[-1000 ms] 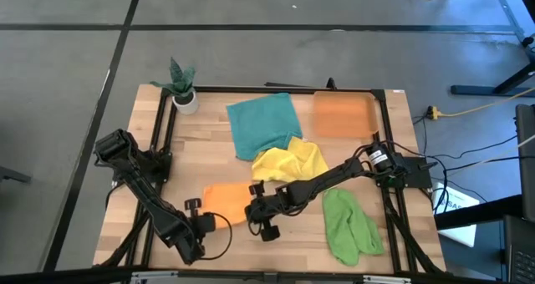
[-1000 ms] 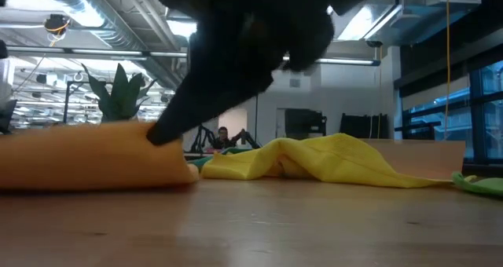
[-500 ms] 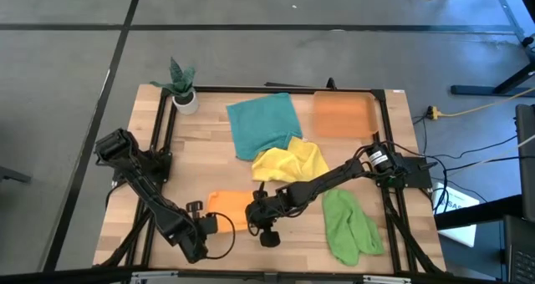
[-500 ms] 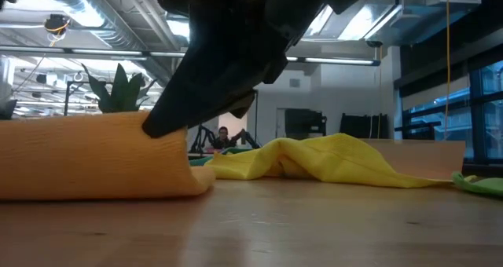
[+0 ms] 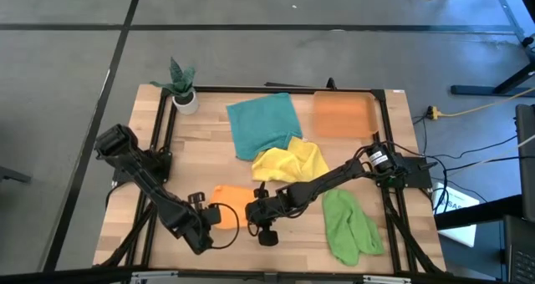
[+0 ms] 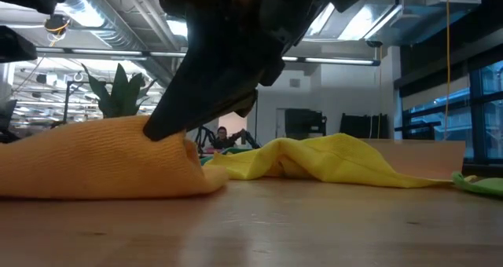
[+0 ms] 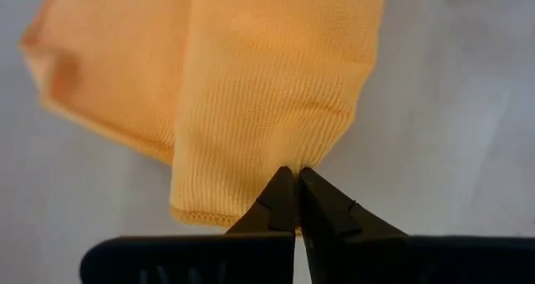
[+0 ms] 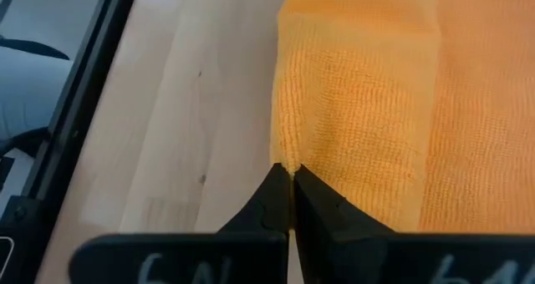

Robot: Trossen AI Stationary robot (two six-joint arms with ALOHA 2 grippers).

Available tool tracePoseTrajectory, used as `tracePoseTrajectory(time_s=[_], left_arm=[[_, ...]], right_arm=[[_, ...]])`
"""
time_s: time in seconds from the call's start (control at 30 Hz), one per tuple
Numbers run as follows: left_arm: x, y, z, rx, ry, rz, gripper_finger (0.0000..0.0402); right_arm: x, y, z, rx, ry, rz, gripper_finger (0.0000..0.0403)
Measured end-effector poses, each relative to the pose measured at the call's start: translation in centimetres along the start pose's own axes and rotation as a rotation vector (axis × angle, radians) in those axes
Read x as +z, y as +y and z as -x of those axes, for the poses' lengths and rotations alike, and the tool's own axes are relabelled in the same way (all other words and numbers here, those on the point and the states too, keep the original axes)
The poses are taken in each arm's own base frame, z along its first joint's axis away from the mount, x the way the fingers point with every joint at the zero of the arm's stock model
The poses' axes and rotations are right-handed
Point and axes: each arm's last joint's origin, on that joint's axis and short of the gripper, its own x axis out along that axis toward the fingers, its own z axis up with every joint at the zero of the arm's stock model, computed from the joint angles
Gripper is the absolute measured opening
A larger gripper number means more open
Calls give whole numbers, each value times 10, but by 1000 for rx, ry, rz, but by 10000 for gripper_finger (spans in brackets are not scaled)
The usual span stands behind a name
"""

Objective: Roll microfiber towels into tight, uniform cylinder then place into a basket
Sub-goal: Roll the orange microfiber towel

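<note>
From above, the orange towel [image 5: 232, 209] lies bunched near the table's [image 5: 209, 150] front edge, between the left hand [image 5: 214, 218] and the right hand [image 5: 256, 207]. At table height, the right hand presses into the orange towel's top fold. The left wrist camera shows its fingers [image 7: 288, 200] pinched together on the towel's edge. The right wrist camera shows the same: fingers [image 8: 288, 196] clamped on a fold.

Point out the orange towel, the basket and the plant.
orange towel [image 5: 235, 205], high view, folded top between the two arms.
basket [image 5: 343, 116], high view, its flat orange floor.
plant [image 5: 180, 78], high view, its green leaves.
</note>
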Motion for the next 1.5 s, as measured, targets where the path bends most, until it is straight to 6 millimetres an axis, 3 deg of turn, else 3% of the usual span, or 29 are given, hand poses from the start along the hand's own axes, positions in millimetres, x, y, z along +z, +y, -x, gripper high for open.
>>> tracePoseTrajectory(time_s=[0.4, 0.67, 0.97, 1.5], left_arm=[[-1, 2, 4, 13, -13, 13, 0], [1, 4, 4, 31, -35, 50, 0], [2, 8, 5, 122, -148, 45, 0], [5, 27, 4, 271, -122, 125, 0]], right_arm=[[0, -4, 8, -197, -16, -50, 4], [1, -3, 14, -203, -13, -95, 4], [1, -5, 15, -264, -28, -92, 4], [-1, -10, 17, -414, -52, -162, 4]])
